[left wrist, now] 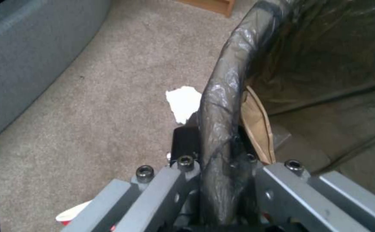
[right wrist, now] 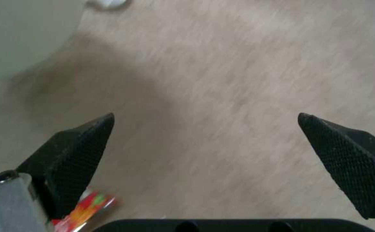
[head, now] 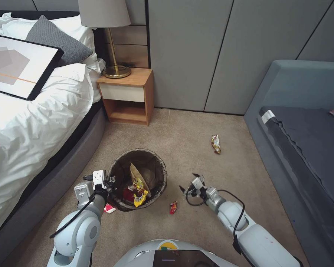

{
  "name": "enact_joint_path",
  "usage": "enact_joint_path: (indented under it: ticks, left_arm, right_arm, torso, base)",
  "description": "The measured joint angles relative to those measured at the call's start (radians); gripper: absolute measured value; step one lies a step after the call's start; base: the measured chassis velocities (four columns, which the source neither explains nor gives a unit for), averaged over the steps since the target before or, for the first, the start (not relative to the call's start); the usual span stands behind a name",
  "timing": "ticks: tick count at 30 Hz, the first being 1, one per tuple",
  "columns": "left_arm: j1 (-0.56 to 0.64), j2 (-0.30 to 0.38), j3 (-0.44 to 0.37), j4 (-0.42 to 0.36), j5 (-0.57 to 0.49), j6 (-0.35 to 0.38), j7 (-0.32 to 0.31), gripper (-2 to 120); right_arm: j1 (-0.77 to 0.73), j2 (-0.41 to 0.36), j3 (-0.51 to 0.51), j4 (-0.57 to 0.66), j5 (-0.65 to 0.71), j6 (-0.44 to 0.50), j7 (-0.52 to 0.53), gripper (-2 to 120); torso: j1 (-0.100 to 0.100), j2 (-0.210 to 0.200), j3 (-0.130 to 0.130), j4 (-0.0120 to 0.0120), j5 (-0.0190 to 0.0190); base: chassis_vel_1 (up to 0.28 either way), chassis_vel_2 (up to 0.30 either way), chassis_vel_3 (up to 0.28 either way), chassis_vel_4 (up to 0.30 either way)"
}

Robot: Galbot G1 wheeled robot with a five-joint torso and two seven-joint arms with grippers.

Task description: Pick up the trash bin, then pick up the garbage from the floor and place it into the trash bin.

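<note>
The trash bin, lined with a dark bag, is held up off the carpet in front of me. Its rim runs between the fingers of my left gripper, which is shut on it. Inside lie a yellow wrapper and tan paper. My right gripper hangs open over bare carpet to the right of the bin, its fingers wide apart. A small red wrapper lies just behind it, at the base of one finger in the right wrist view. A brown-yellow wrapper lies farther out.
A white scrap and a red-and-white cup piece lie on the floor beside the bin's left side. The bed is on the left, a wooden nightstand behind, and a grey sofa on the right.
</note>
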Motion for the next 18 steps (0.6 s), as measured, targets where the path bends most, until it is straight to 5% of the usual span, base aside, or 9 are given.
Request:
enact_joint_path:
  ticks: [11,18]
  left_arm:
    - [-0.002,-0.021,0.019,0.009,0.017,-0.001,0.003,3]
    - [-0.005,-0.026,0.029,0.016,0.026,-0.003,0.005,3]
  right_arm:
    - [0.024,-0.094,-0.144,0.099,0.324,-0.205,0.159,100]
    - [0.045,-0.095,-0.196,0.102,0.406,-0.246,0.196,100]
  torso:
    - [0.000,0.000,0.000,0.0000,-0.0003]
    - [0.000,0.000,0.000,0.0000,-0.0004]
  base:
    - [0.000,0.000,0.000,0.000]
    - [0.000,0.000,0.000,0.000]
